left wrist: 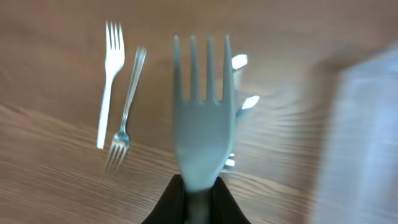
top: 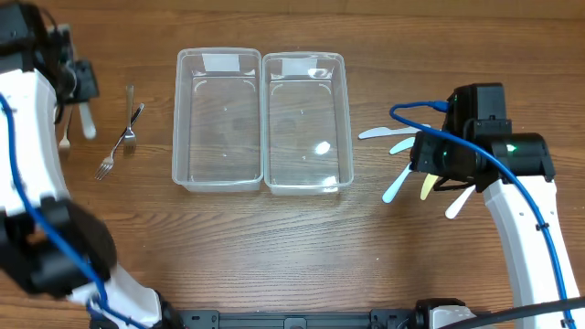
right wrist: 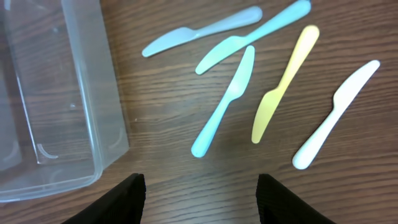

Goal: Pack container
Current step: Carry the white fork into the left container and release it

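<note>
Overhead: the containers (top: pixel 262 128) sat unfilled mid-counter (top: pixel 274 247), spare forks (top: pixel 119 146) at 9 o'clock, knives (top: pixel 402 160) at 3.

Left wrist: the left pincer (left wrist: pixel 199 193) pinched a fork (left wrist: pixel 202 124) by its handle, seemingly ready for carrying.

Right wrist: the right pincer (right wrist: pixel 200 193) hung spread above the knives, probably choosing one.

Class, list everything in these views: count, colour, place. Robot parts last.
Clear plastic containers: two, transparent, side by side mid-table, empty.
Plastic knives: five; three bluish, one yellow, one white; right of containers.
Silver metal forks: at least two, left of containers.
White plastic fork: one, beside a metal fork.
Pale grey-blue plastic fork: one, gripped by its handle.
Brown wooden table: one, beneath everything.
Left gripper: black, shut on the grey-blue fork.
Right gripper: black, open, empty, above table near knives.
</note>
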Controlling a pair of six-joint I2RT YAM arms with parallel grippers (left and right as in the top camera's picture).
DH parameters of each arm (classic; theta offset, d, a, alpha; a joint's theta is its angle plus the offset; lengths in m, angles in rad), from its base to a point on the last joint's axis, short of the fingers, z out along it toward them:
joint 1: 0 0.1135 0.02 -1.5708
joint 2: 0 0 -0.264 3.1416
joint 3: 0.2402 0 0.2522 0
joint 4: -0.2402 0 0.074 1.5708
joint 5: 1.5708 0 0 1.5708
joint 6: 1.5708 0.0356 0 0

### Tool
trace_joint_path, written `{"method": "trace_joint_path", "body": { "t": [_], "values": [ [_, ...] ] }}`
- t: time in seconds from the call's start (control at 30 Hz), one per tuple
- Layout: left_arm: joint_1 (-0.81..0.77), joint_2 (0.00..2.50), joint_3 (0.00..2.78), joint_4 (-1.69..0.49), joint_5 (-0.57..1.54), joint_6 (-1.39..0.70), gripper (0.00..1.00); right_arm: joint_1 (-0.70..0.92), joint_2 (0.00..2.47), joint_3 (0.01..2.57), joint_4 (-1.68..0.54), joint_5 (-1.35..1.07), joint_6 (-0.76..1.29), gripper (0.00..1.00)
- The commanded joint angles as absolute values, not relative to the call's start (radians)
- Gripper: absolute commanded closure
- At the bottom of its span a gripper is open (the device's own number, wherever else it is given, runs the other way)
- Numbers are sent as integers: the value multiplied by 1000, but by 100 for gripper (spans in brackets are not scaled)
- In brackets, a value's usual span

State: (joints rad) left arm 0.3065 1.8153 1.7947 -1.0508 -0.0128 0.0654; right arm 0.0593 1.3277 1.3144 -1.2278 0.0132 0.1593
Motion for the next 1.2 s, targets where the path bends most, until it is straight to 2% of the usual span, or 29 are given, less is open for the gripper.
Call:
{"method": "trace_joint_path", "body": {
  "t": [0.0,0.33,0.43,0.5,0.77,0.83,0.97,1.17],
  "values": [
    [160,1726,1805,-1076,-13,55,96,56,1295,1411,-1253,70,158,40],
    [-151,1832,1805,-1052,-36,-109,96,56,1293,1429,-1289,67,158,39],
    [-175,1920,1805,-1050,-56,-167,96,56,1293,1428,-1289,66,157,39],
    [-178,1972,1805,-1051,-51,-171,96,56,1293,1428,-1289,66,158,36],
    [-177,2153,1805,-1048,-3,-160,95,57,1293,1428,-1290,58,158,36],
    [-178,2157,1805,-1048,-3,-157,91,57,1293,1428,-1290,59,158,36],
    [-178,2143,1808,-1042,-4,-155,58,57,1293,1428,-1291,59,157,36],
    [-176,2075,1974,-1168,-58,-101,49,57,1293,1428,-1292,59,157,36]
  ]
}}
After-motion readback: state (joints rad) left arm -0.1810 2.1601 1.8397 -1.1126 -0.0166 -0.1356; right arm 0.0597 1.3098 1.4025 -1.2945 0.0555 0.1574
